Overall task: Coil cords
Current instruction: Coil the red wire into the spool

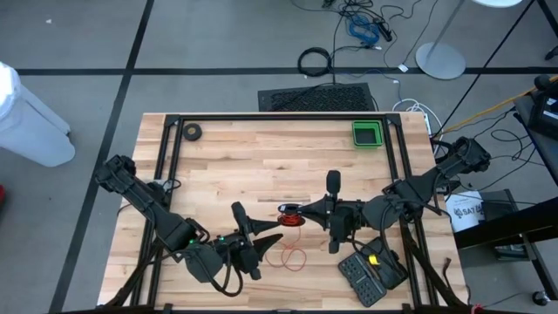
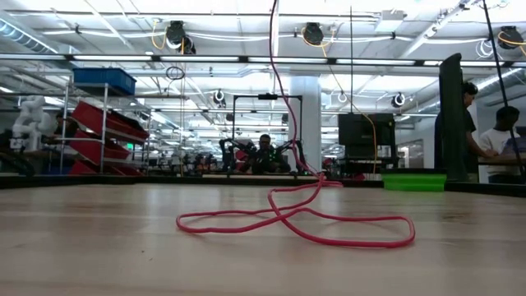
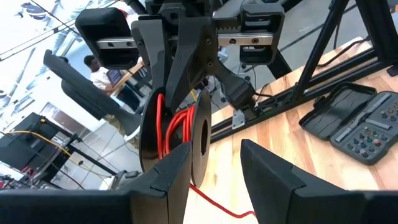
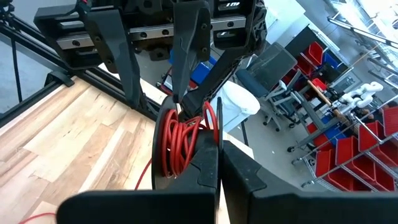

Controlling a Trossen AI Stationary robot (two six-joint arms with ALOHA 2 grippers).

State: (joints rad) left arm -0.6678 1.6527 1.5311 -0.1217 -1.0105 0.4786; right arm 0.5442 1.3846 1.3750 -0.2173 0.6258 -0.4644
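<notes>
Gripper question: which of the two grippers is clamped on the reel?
The right gripper, shut on the reel holding red cord. The left gripper stands open beside it.

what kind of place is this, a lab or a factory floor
Most likely a robotics lab or workshop. Metal shelving with red storage bins lines the room, a white humanoid robot figure stands by it, and another dark robot arm rig sits on a bench beyond the butcher-block wooden table.
</notes>
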